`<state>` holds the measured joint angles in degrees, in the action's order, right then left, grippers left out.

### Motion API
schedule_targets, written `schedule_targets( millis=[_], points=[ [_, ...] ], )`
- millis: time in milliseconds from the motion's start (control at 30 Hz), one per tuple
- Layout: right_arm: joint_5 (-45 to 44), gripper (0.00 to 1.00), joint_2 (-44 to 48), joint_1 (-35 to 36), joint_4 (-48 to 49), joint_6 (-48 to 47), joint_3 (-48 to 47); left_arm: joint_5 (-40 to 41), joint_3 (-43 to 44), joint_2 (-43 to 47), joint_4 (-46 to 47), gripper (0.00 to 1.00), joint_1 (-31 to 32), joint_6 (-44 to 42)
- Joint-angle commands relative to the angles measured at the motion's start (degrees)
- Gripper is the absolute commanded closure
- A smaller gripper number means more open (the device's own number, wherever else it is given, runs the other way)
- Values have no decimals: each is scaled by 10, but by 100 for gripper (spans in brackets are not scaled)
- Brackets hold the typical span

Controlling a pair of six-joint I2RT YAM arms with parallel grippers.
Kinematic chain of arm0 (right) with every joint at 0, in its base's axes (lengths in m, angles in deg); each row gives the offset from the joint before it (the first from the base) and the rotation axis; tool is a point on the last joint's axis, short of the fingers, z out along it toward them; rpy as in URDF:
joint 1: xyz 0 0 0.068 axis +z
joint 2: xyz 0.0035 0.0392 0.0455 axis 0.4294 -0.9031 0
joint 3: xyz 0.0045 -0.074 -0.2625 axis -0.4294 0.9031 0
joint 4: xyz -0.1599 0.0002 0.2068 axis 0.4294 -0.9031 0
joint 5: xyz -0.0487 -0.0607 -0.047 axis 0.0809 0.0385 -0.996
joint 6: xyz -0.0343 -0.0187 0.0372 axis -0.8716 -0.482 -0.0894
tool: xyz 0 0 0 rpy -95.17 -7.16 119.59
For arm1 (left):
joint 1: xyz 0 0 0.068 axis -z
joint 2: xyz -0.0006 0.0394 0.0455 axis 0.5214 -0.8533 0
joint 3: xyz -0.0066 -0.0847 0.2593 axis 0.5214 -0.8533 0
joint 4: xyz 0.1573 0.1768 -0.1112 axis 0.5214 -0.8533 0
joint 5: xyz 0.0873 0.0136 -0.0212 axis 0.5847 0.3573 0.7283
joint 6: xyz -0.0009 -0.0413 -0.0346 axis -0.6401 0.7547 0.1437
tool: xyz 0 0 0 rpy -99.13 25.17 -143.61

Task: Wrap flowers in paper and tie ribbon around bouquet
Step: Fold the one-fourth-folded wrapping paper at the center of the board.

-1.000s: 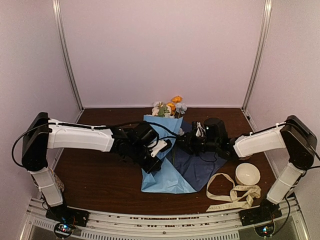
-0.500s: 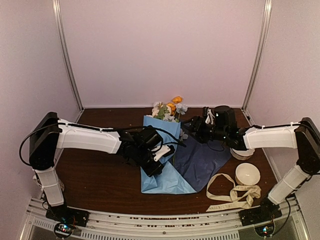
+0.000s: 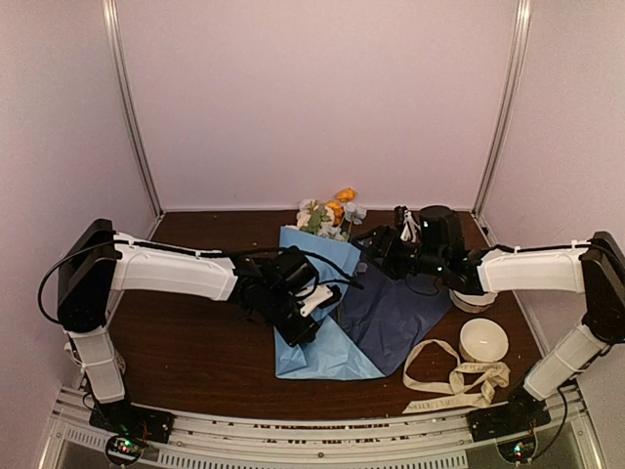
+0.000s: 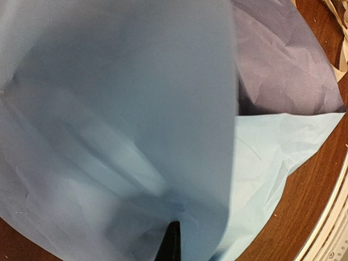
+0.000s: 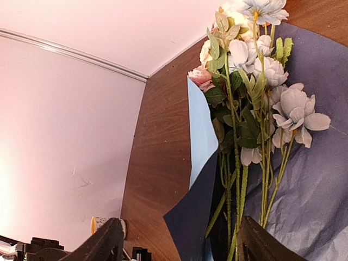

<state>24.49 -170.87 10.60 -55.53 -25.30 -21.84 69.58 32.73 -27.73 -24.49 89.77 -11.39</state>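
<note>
My left tool (image 3: 298, 330): pressed together, pinching a fold of the paper (image 3: 332, 357) over the sheet's left half. The lifted flap fills my left wrist view. My right tool (image 5: 185, 242): fingers spread wide, gripping nothing, above the paper's far right part and facing the stems. Flowers (image 3: 330, 212) lie on the paper, blooms past its far edge. Ribbon (image 3: 444, 376) lies loose on the bench (image 3: 195, 352), just right of the paper's near corner.
</note>
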Motion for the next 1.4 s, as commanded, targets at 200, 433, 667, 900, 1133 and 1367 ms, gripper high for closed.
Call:
schedule_targets(
  millis=[200, 433, 667, 900, 1133, 1367],
  points=[
    [4, 70, -48, 8, -42, -24, -34, -2, 15, -9, -6, 100, 5, -7],
    [-6, 100, -63, -8, -73, -64, -39, -7, 17, 5, -6, 86, 5, -8],
    [4, 100, -90, -43, -81, -105, -40, -59, 29, 55, 10, 50, 17, -34],
    [28, 100, -128, -49, -92, -123, -73, -81, -27, 144, 63, 48, 17, -68],
    [30, 100, -141, -51, -89, -120, -84, -9, -22, 76, 10, 63, 15, -87],
    [25, 100, -151, -53, -93, -121, -92, 3, -2, 5, 15, 65, 22, -80]
  ],
)
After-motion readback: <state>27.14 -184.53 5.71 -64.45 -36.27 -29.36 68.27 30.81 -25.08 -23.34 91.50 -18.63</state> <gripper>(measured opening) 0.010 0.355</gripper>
